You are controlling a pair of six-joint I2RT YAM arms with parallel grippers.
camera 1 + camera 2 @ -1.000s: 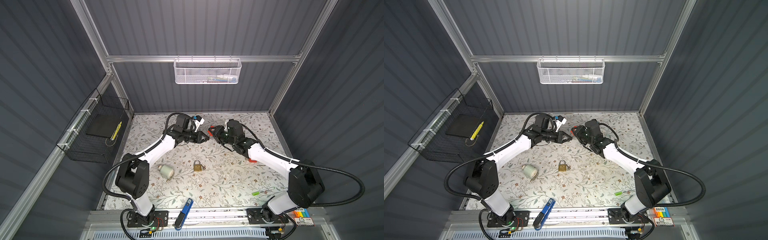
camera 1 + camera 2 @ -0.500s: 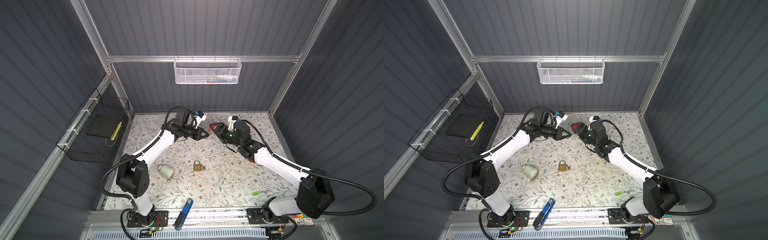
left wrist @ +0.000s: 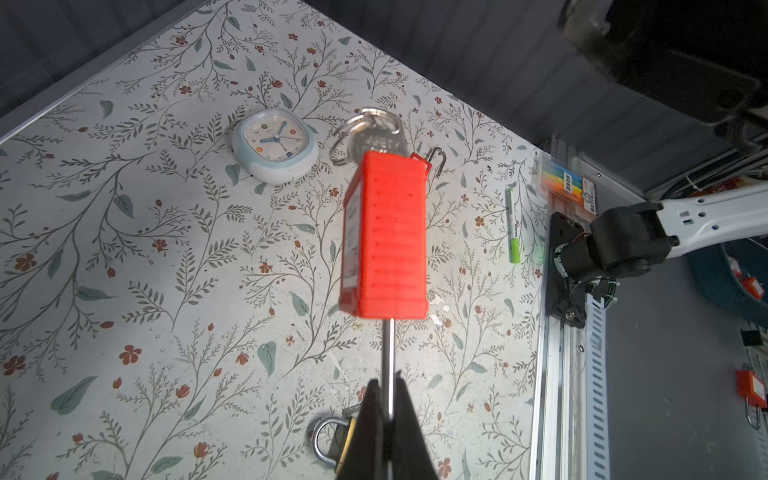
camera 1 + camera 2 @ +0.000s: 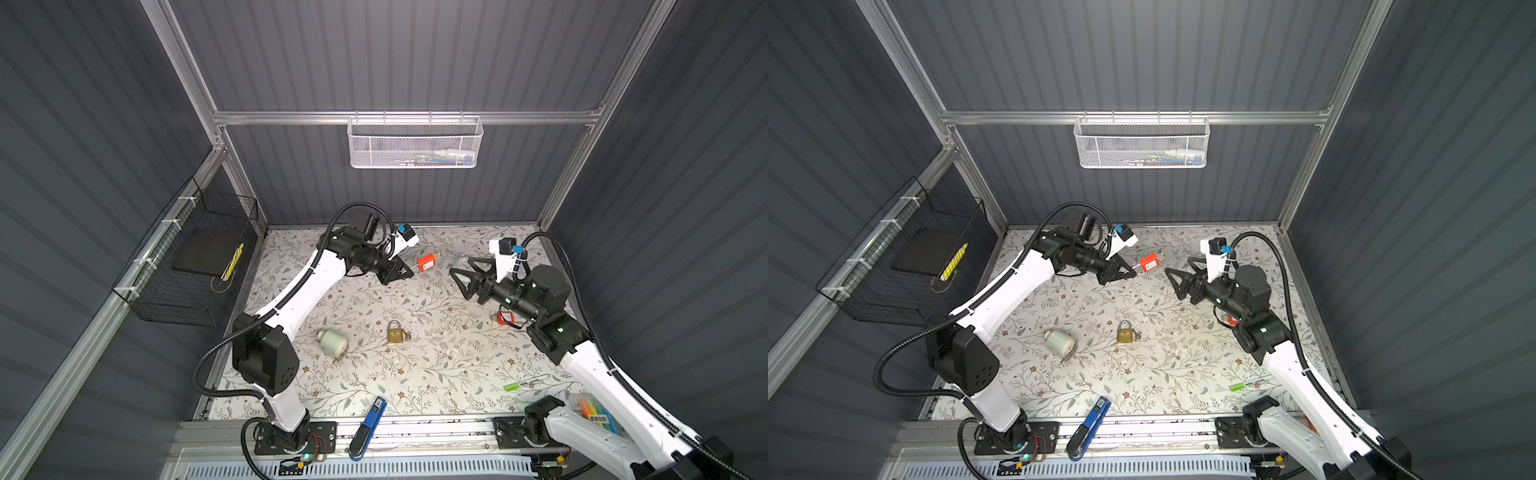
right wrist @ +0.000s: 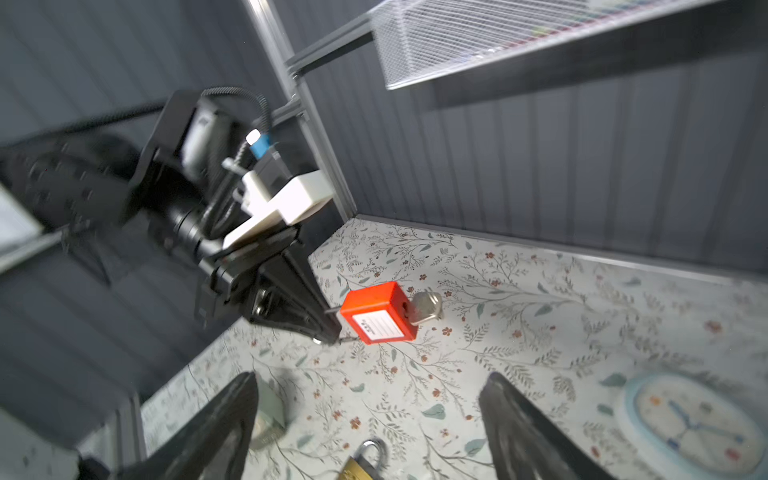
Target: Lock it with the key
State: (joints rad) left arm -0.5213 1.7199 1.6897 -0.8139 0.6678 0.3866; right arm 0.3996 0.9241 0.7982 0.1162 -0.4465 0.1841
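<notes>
In both top views the red padlock (image 4: 427,262) was only a small block at the tip of the left gripper (image 4: 409,272), raised above the floral tabletop (image 4: 436,365) near the back wall. The left wrist view added the detail: the fingers were pressed together on the thin steel shackle (image 3: 388,357), and the lock body stuck out beyond them. The key (image 3: 376,141), with its ring, sat at the body's far end. The right wrist view showed that key seated in the keyhole face. The right gripper (image 4: 461,275) stood well apart from the lock, fingers spread wide and holding nothing. A brass padlock (image 4: 395,332) lay on the tabletop nearer the front.
</notes>
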